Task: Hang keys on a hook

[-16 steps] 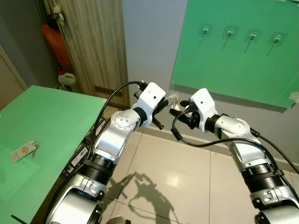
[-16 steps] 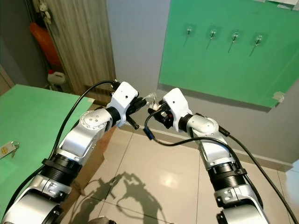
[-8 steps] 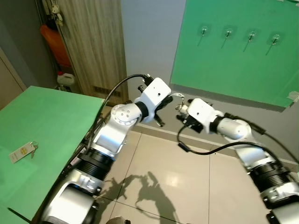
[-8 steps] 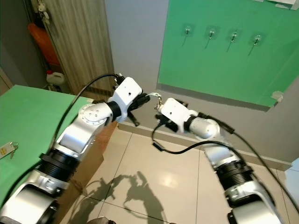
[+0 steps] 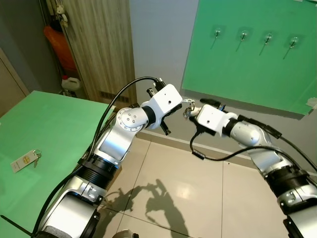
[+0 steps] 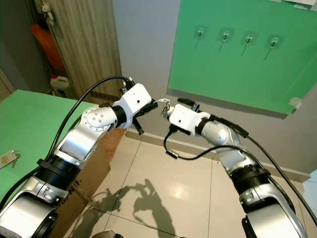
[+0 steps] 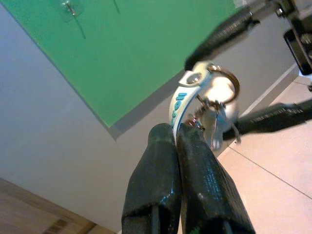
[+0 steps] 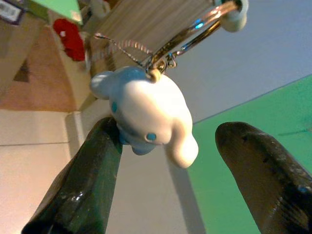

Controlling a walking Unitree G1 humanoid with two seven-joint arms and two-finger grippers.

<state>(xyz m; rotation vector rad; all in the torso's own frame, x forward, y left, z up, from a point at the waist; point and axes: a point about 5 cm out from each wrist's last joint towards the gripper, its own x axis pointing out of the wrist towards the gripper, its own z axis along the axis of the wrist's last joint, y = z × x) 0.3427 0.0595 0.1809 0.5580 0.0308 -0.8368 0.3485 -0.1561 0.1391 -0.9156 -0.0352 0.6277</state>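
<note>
Since the earlier frames both arms have closed in mid-air below the hooks (image 5: 242,35). Left gripper (image 7: 178,134) fingers pressed together on the white tag of the keys (image 7: 207,100). Right gripper (image 8: 165,141) fingers spread either side of the dangling white charm (image 8: 148,114). Bunch looks light, floppy, swings freely; the metal ring (image 7: 225,80) is the best hold.

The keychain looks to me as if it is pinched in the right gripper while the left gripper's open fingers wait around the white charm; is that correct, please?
Sides swapped. The left wrist view shows the left gripper shut on the keychain; the right wrist view shows the right gripper open around the white charm.
</note>
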